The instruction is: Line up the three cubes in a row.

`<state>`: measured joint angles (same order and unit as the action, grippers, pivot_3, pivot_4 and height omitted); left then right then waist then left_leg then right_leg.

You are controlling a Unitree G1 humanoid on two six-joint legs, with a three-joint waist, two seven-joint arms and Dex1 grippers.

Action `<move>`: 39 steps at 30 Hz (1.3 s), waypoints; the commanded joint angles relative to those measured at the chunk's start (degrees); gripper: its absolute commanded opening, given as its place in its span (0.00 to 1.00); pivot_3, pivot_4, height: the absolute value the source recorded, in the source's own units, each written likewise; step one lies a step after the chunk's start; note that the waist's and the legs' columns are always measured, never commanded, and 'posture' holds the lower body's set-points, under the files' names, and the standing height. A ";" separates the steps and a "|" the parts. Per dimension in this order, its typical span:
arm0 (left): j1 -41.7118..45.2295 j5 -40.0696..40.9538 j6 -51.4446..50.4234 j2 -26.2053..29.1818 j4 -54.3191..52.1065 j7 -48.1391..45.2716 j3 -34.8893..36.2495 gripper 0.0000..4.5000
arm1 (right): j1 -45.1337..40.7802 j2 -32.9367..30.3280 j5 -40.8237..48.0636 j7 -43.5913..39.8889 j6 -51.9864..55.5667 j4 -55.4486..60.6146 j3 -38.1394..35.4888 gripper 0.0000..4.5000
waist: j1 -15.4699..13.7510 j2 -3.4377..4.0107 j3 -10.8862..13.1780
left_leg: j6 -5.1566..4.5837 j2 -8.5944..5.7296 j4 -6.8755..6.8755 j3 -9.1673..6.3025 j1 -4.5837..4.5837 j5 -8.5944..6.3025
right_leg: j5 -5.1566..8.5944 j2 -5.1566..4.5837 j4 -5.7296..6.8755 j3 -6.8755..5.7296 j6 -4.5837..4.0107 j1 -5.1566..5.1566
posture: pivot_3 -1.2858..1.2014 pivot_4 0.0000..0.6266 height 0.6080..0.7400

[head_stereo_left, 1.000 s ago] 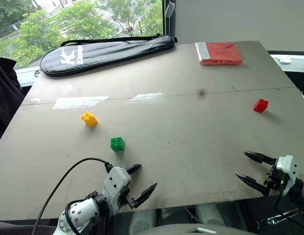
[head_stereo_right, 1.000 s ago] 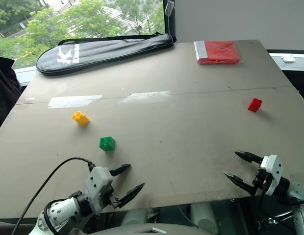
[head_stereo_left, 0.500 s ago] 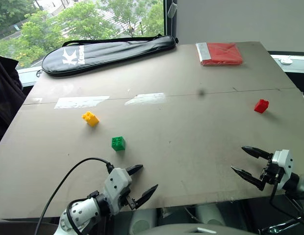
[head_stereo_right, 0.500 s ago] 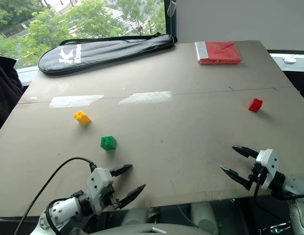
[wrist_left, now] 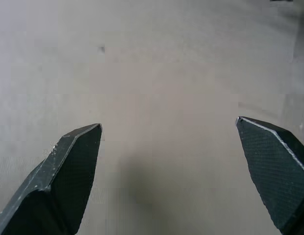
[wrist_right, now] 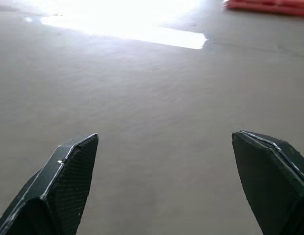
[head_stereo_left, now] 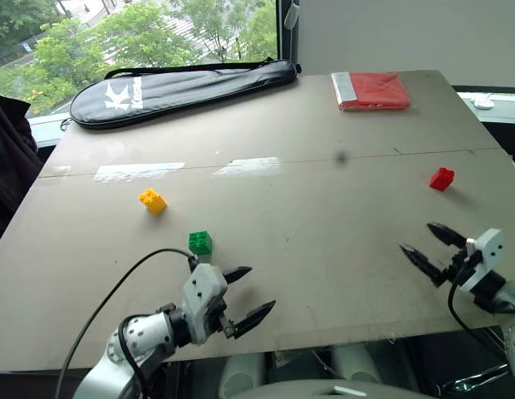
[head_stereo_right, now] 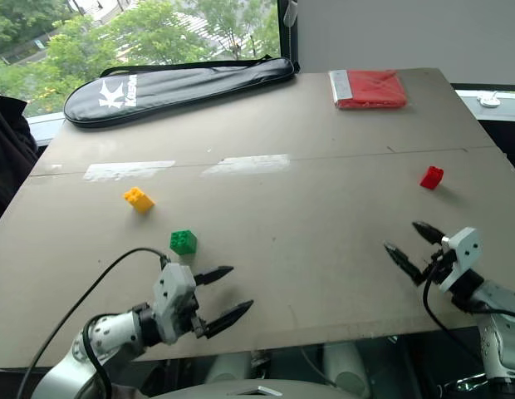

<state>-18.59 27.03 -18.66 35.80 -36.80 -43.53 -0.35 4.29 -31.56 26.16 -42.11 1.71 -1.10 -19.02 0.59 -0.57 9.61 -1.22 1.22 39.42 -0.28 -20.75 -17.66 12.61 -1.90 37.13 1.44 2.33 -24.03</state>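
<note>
Three studded cubes lie apart on the brown table (head_stereo_left: 307,208): a yellow cube (head_stereo_left: 153,200) at the left, a green cube (head_stereo_left: 200,243) a little nearer and to its right, a red cube (head_stereo_left: 442,179) far to the right. My left gripper (head_stereo_left: 252,293) hovers open over the table's near edge, just nearer than the green cube. Over the near right part of the table my right gripper (head_stereo_left: 424,243) stands open and empty, nearer than the red cube. The left wrist view has wide-apart fingertips (wrist_left: 73,161) over bare table; so does the right wrist view, fingertips (wrist_right: 68,171) spread.
A black racket bag (head_stereo_left: 183,87) lies along the far left edge by the window. A flat red packet (head_stereo_left: 372,90) with a grey edge sits at the far right. Pale tape strips (head_stereo_left: 139,172) cross the table's middle left. A dark garment (head_stereo_left: 8,158) hangs off the left side.
Both grippers have risen and moved forward over the table, still open. The left one has come closer to the green cube, the right one closer to the red cube. The cubes have not moved.
</note>
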 commanded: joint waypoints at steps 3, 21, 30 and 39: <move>8.92 5.10 -8.13 3.34 -4.48 0.09 0.47 1.00 | -9.85 1.26 -5.01 15.94 5.72 -6.73 -2.30 1.00 | 0.21 0.00 -0.03 | 0.00 -0.11 -0.10 0.00 -0.01 -0.01 | -0.01 0.06 0.01 0.02 -0.02 -0.02 | 0.52 0.24 0.75; 27.81 8.97 -16.15 6.21 0.08 -3.47 -0.19 1.00 | -37.07 10.70 -14.72 37.44 -2.88 -36.13 -0.40 0.84 | 0.49 -0.01 0.06 | 0.02 -0.14 -0.18 0.02 -0.15 0.01 | -0.29 0.12 0.18 0.14 -0.06 -0.25 | 0.52 0.24 0.75; 25.73 8.55 -15.34 6.48 -0.52 -3.80 0.05 1.00 | -34.77 10.36 -15.24 34.32 -5.75 -33.81 1.42 0.30 | 0.59 -0.01 0.06 | 0.02 -0.15 -0.18 0.01 -0.14 0.01 | -0.29 0.12 0.20 0.15 -0.05 -0.26 | 0.52 0.24 0.75; 19.13 6.63 -13.04 8.09 -0.79 -5.94 0.49 1.00 | -7.38 11.55 -14.25 24.09 3.78 5.29 10.59 0.30 | 0.26 0.02 0.05 | 0.01 -0.02 -0.23 -0.13 -0.21 0.00 | -0.26 0.11 0.26 0.12 -0.03 -0.36 | 0.52 0.24 0.75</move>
<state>1.21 33.87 -33.18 43.33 -35.76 -48.72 -0.48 -7.19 -20.87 11.77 -18.56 2.18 -5.76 -10.29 0.85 -0.54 9.66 -1.21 1.22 39.19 -0.45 -20.98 -17.66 12.36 -1.77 37.40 1.51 2.30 -24.42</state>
